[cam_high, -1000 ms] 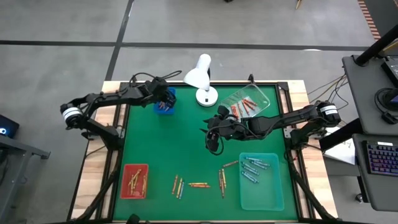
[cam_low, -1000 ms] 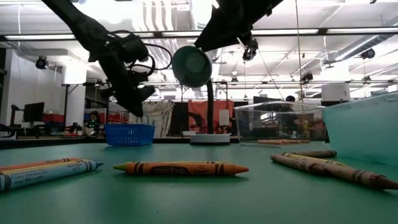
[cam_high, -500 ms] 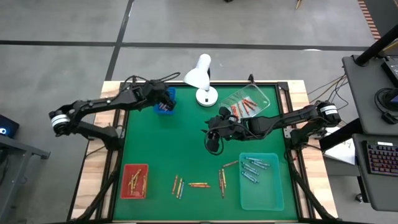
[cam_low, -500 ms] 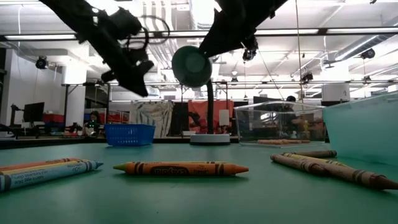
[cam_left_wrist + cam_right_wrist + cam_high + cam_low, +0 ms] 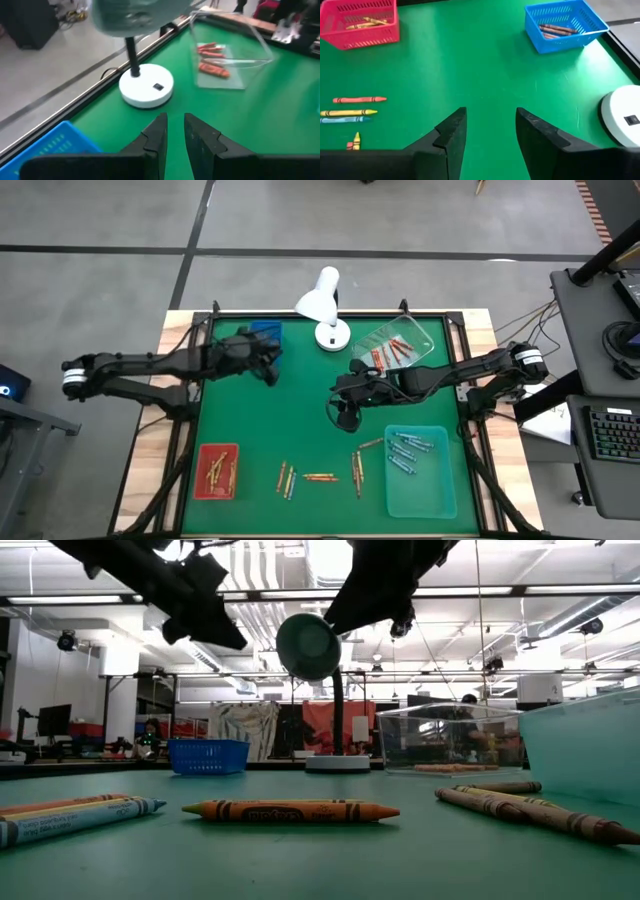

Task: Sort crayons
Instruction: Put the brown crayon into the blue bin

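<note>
Several loose crayons (image 5: 320, 477) lie flat on the green mat near the table's front edge; in the low view an orange-yellow one (image 5: 290, 810) lies crosswise. My left gripper (image 5: 268, 366) hovers above the mat just on the near side of the blue basket (image 5: 266, 332). Its fingers (image 5: 175, 132) stand a narrow gap apart with nothing between them. My right gripper (image 5: 345, 412) hangs over the middle of the mat, partly open and empty. The loose crayons (image 5: 359, 99) lie ahead of it.
A white desk lamp (image 5: 325, 310) stands at the far edge. A clear container (image 5: 395, 345) with red crayons is at the far right. A teal tray (image 5: 420, 490) with light blue crayons is at the near right, a red basket (image 5: 217, 470) at the near left. Brown crayons lie in the blue basket (image 5: 565, 22).
My left gripper has drawn back from over the blue basket toward the near edge and risen, tipping up closer to level. Its narrow gap looks the same as before. The crayons on the mat have stayed where they were.
</note>
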Tool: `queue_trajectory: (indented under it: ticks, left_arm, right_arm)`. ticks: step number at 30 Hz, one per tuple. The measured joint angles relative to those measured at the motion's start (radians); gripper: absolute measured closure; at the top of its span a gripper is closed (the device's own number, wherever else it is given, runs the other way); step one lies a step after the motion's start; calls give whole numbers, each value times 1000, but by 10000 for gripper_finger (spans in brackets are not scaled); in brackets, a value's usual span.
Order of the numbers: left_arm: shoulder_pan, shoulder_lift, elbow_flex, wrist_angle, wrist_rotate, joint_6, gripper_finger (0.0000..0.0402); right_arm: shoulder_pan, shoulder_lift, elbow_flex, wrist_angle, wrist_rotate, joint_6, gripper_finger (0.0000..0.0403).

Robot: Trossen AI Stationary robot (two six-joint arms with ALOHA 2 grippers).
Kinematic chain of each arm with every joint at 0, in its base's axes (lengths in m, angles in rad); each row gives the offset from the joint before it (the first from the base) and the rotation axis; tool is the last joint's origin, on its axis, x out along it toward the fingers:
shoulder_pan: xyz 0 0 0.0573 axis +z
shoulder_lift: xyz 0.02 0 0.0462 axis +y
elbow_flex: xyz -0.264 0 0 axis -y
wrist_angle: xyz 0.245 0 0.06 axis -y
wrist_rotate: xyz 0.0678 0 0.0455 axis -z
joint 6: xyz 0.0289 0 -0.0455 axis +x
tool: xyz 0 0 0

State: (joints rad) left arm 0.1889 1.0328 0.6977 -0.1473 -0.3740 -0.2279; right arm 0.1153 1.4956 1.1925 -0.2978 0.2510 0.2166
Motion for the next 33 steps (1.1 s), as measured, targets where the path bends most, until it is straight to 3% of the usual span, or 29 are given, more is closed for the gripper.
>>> queue_trajectory:
  ticks: [8,14,21,28,33]
  left_arm:
    - [-158,-34,-6,31,-107,1,354]
    - [-244,-36,-6,79,-126,42,354]
    - [-282,-36,-6,104,-126,66,354]
    - [-293,-37,-6,100,-126,68,354]
    - [-293,-37,-6,91,-126,70,354]
  right_arm:
    - [14,0,11,-38,-24,1,250]
    - [18,34,14,-40,-24,9,250]
    - [18,118,75,-77,-78,-28,250]
    - [22,194,167,-273,-117,-45,250]
    - [40,218,187,-374,-217,-53,250]
